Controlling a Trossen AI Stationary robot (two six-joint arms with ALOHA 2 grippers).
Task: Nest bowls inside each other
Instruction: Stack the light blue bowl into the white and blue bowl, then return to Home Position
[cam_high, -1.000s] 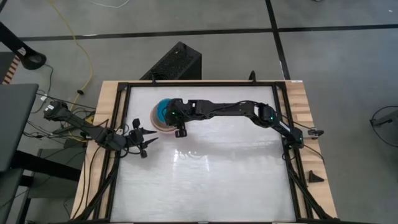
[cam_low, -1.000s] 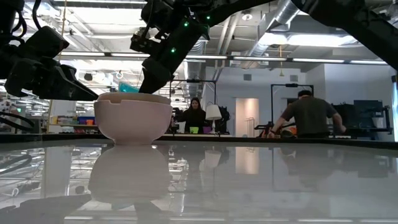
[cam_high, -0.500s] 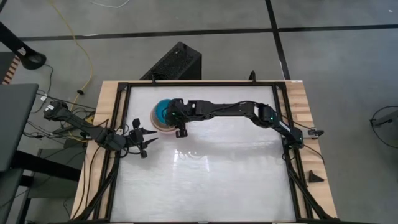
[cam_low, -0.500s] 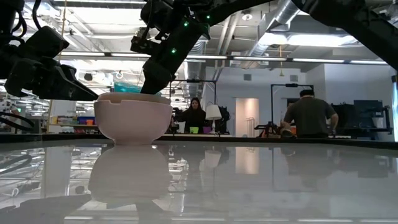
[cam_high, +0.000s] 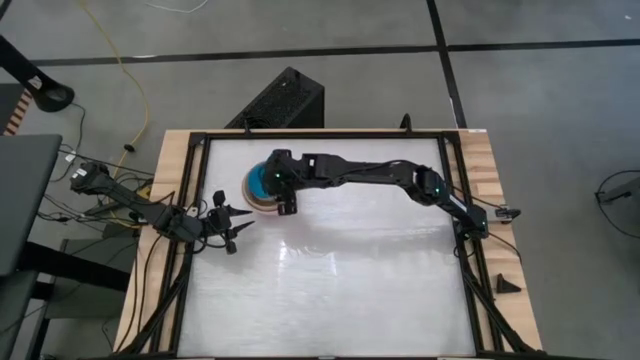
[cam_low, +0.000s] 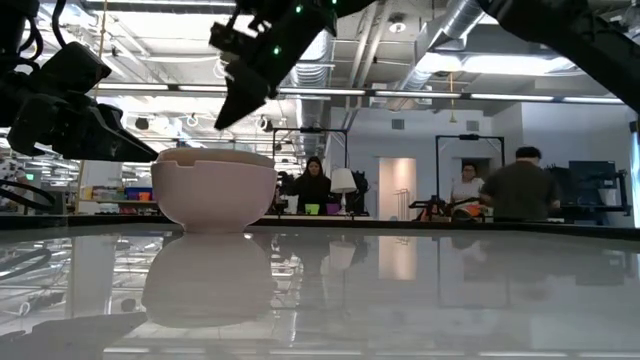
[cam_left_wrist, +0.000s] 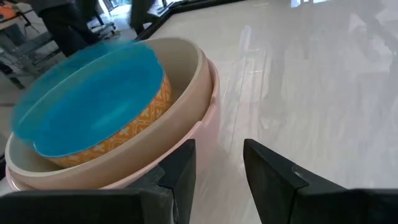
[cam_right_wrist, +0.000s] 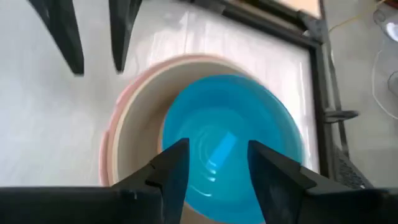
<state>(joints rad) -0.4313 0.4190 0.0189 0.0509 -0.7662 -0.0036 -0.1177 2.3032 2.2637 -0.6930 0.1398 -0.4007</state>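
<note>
The bowls stand nested in one stack (cam_high: 260, 188) at the table's far left, the salmon-pink outermost bowl (cam_low: 215, 188) resting on its base. Inside it sit a grey-beige bowl (cam_right_wrist: 140, 121) and, innermost, the teal bowl (cam_right_wrist: 230, 130), orange-patterned outside. My right gripper (cam_right_wrist: 214, 165) hovers open above the stack, slanting down, nothing between its fingers; in the low view this right gripper (cam_low: 232, 105) is clear of the rim. My left gripper (cam_left_wrist: 221, 174) waits open at the table's left edge, pointing at the stack from a short way off.
Black frame rails (cam_high: 455, 200) border the white table top, which lies bare from the middle (cam_high: 340, 280) to the near edge. A black box (cam_high: 282, 100) stands beyond the far edge. People (cam_low: 315, 185) move in the room behind.
My right gripper has let go of the teal bowl and risen clear of the stack's rim. The teal bowl, whose edge showed just above the rim, has sunk into the stack and no longer shows in the low view.
</note>
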